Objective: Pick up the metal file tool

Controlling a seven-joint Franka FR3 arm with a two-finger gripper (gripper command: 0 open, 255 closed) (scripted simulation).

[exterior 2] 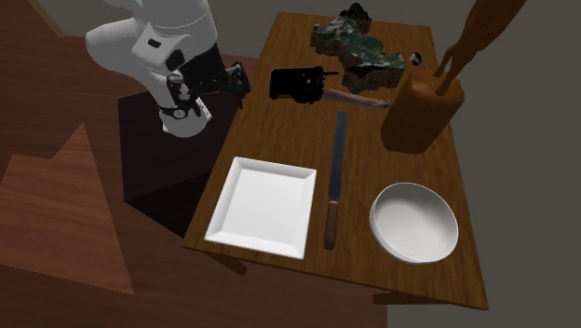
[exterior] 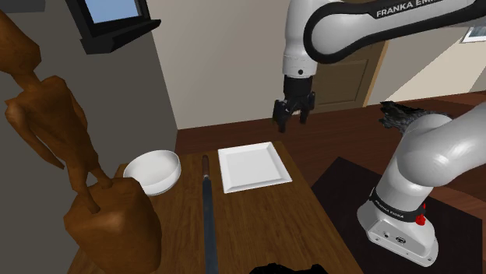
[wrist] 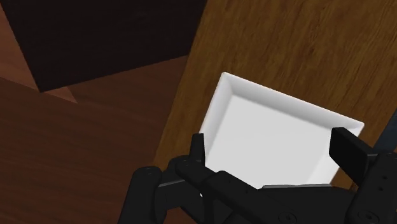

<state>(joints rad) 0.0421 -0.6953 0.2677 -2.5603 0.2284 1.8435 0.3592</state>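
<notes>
- The gripper (exterior: 292, 117) is held raised and empty, fingers spread wide, well apart from the file (exterior: 207, 212)
- The file is laid on the table (exterior: 265, 227) between a white bowl (exterior: 153, 170) and a square plate (exterior: 253, 166)

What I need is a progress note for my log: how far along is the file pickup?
Done: nothing yet. The file lies flat on the table, between the plate and the bowl, untouched.
In hand: the gripper hangs high over the plate's edge, fingers open and empty.
Left: shift over the file, descend, close, lift.
</notes>
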